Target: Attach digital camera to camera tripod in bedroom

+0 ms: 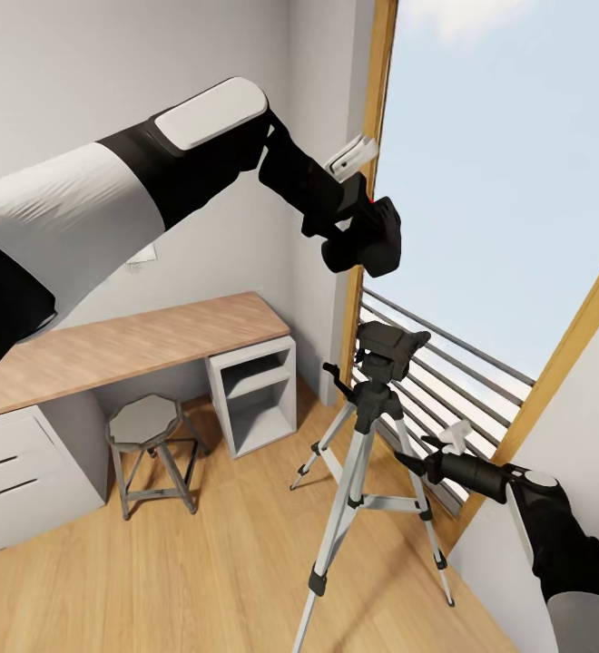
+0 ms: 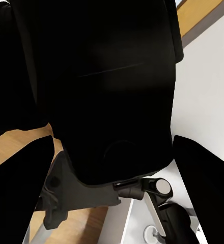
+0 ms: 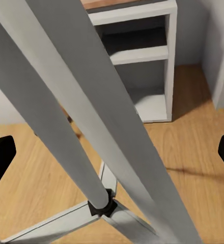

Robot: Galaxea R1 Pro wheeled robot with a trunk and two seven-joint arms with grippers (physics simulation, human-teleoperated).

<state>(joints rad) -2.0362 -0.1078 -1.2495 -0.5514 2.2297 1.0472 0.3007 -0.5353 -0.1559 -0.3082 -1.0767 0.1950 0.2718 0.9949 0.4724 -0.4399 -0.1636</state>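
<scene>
Currently I have the digital camera [image 1: 372, 238] clamped in the left gripper [image 1: 358, 231], raised high in front of the window [image 1: 499, 181] and well above the camera tripod [image 1: 368, 453]. In the left wrist view the camera body [image 2: 107, 86] sits between the fingers, with the tripod head [image 2: 142, 188] showing just beyond its edge.

The right gripper [image 1: 445, 444] hangs beside the tripod's upper legs, spread wide and holding nothing; its wrist view has the silver legs [image 3: 81, 101] running between the fingertips, not touching as far as I can tell.

Step in hand: carry is done, alignment over the head is under way. Next move, as I judge it: lower the camera straight onto the black head [image 1: 388, 349], keeping it level. Risk: knocking the tripod.
</scene>
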